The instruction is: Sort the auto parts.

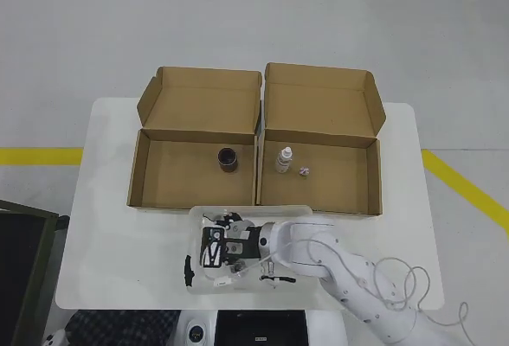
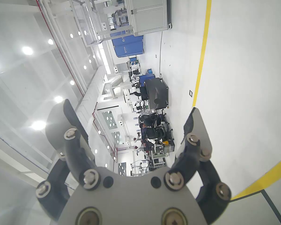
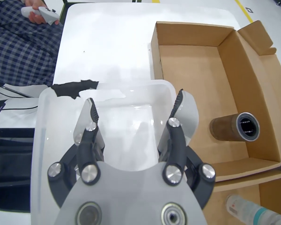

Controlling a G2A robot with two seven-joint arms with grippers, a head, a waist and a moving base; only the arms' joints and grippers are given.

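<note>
Our right gripper (image 3: 135,95) hangs spread open over the clear tray (image 3: 165,83); the left gripper (image 2: 130,105) is open too. A black part (image 3: 70,89) lies by the tray's end rim. It looks thin, stiff and probably light, so we'd pinch across its narrow middle. The metal sleeve (image 3: 234,129) is already in the cardboard box (image 3: 189,36).

Matt brown cardboard box (image 3: 196,71), clear glossy plastic tray (image 3: 41,122), dull rust-brown metal cylinder (image 3: 224,129), smooth white table (image 3: 107,43).
</note>
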